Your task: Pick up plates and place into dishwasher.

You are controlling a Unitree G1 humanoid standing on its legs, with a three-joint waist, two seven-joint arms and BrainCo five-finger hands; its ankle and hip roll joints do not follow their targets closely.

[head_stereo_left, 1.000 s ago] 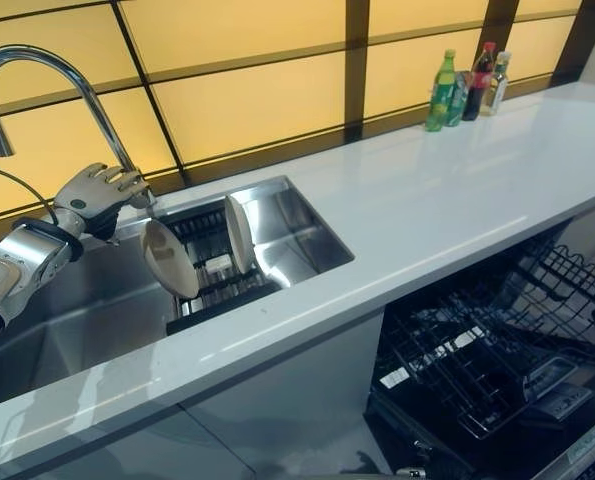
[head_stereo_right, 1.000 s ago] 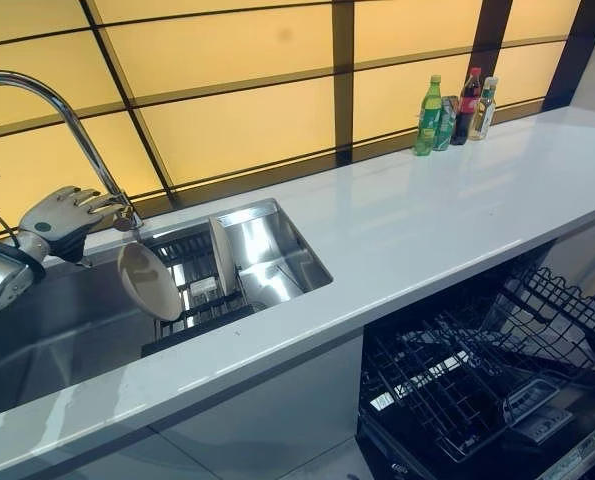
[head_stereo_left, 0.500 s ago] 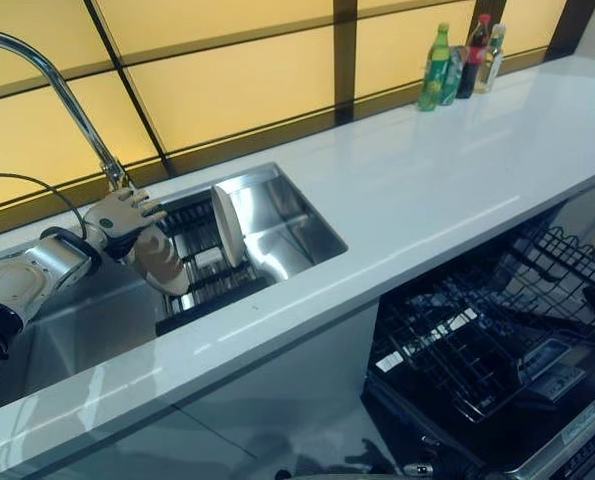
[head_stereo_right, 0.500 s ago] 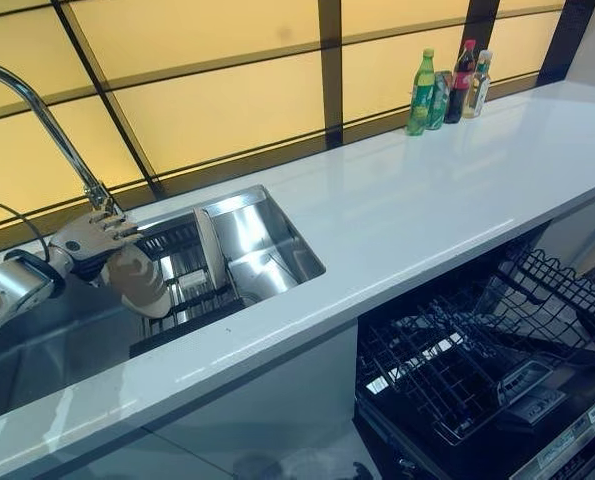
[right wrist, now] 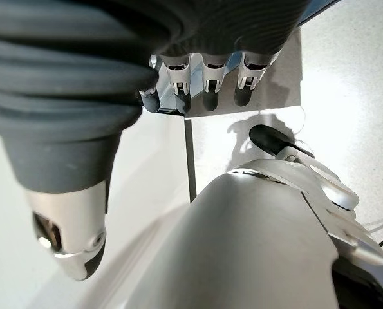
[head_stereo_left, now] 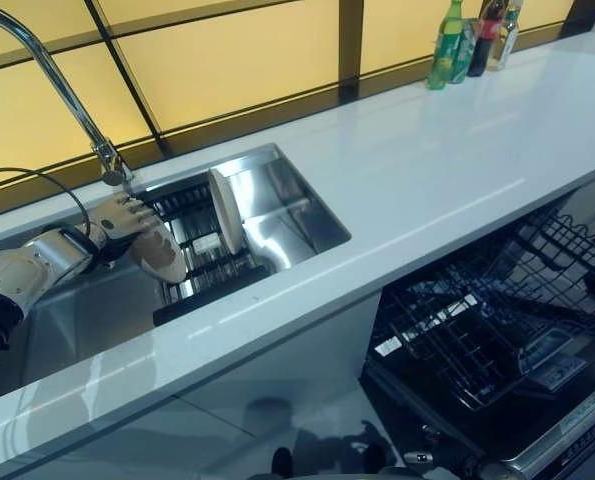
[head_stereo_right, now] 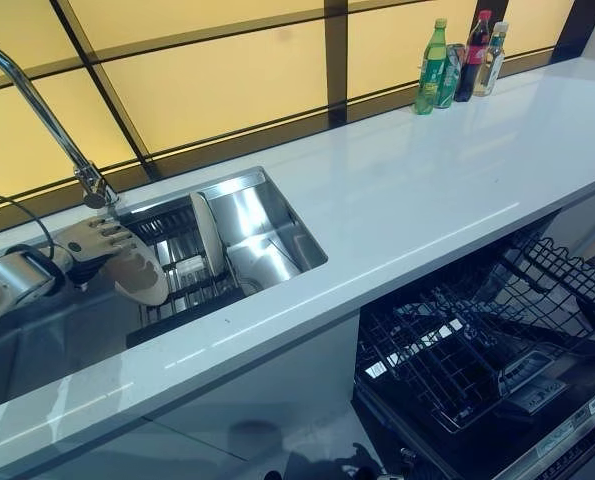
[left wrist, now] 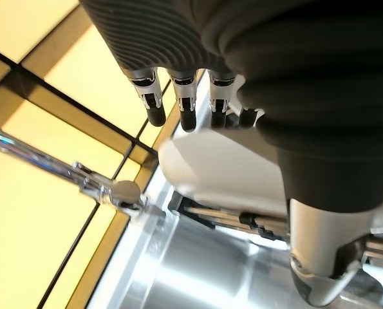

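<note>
Plates first: one plate leans at the left end of the dish rack down in the sink, and the left hand is right on it, fingers reaching over its top rim and the thumb low on the near side, still open around the edge. Just behind stands the tap. Next along, a second plate stands upright in the rack, apart from the first. Moving right, the white counter runs bare to three bottles at the back. Below the counter's right end, the dishwasher is open with its dark wire rack pulled out. The right hand hangs over pale floor, fingers relaxed and holding nothing.
</note>
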